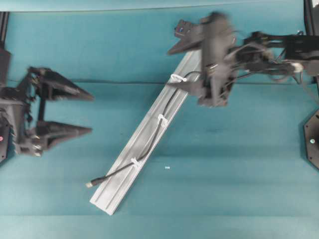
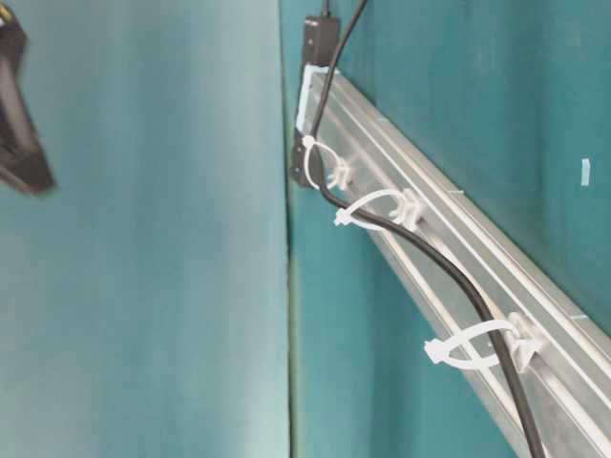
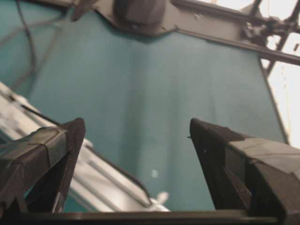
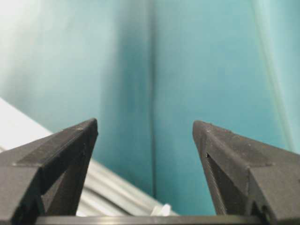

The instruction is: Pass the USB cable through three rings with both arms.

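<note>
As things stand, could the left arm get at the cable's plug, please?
Probably yes. The plug lies on bare cloth beside the rail, near its lower end, on the left gripper's side. That gripper is open and empty, with nothing between them.

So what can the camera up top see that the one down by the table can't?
Only the overhead view shows the cable's plug poking out beside the rail near its lower end, and both the left gripper and right gripper with fingers spread open. Only the table-level view shows the black block at the rail's far end up close. Both show the silver rail and the USB cable threaded through the three rings.
</note>
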Available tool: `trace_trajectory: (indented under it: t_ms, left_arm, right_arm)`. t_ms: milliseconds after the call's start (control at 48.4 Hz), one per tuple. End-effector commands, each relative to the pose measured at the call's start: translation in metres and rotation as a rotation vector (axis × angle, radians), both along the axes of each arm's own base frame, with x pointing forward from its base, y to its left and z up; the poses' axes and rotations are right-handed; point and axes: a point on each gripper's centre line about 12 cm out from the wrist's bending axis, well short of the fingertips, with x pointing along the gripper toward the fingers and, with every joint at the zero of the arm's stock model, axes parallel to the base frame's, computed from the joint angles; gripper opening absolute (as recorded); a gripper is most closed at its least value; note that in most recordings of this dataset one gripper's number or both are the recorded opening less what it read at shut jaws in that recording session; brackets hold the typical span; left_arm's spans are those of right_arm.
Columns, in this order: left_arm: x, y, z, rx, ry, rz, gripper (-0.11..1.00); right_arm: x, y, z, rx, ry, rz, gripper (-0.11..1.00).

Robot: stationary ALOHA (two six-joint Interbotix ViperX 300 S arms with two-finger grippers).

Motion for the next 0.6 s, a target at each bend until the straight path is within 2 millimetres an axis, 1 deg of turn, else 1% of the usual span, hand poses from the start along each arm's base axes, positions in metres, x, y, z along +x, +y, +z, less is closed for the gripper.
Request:
trace_trajectory:
  t_ms: [0,248,434,578]
  left_arm:
    - [-0.017,0.005,0.026,0.029,-0.096,0.023,0.99]
    - [-0.033,0.006,0.043,0.053,-0.160,0.031,0.99]
    - [-0.038,0.008,0.047,0.071,-0.168,0.039,0.99]
    - [-0.039,0.008,0.048,0.081,-0.169,0.039,0.99]
  right_arm:
    - [-0.015,-0.001,0.009,0.008,-0.081,-0.032,0.86]
    - [-0.057,0.008,0.016,0.042,-0.208,-0.066,0.86]
    - [-0.080,0.014,0.019,0.154,-0.267,-0.103,0.86]
    - [-0.091,0.016,0.019,0.248,-0.310,-0.135,0.86]
